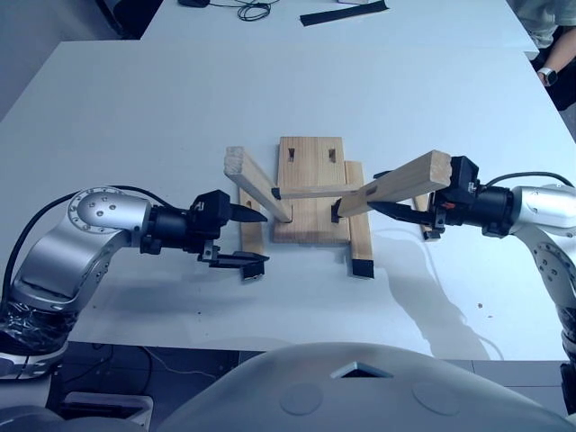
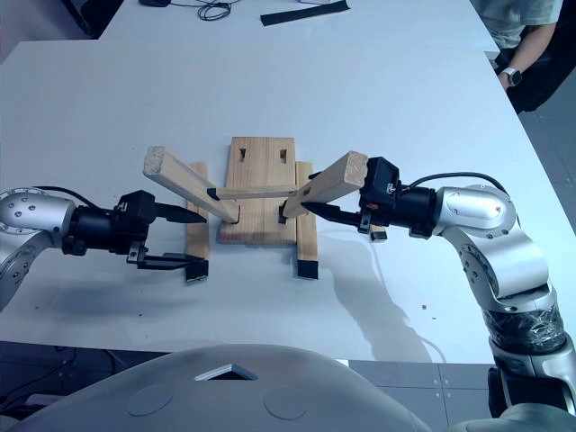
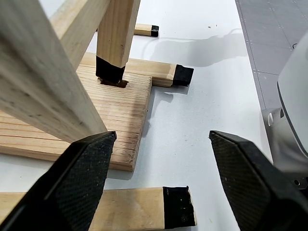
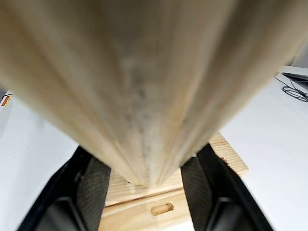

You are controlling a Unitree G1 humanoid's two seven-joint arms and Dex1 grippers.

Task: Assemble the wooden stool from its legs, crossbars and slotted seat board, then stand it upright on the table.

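Silver rounded left arm (image 1: 94,216) lower left, right arm (image 1: 551,209) right edge; black wrists (image 1: 173,229), thin black cables (image 1: 526,176), cross-hatched black finger pads (image 3: 82,178).

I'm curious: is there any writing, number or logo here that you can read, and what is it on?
No text here can be read.
The orange tag: some print, too small and blurred to read.
The seat board and the tilted wooden leg: bare wood, no marks.
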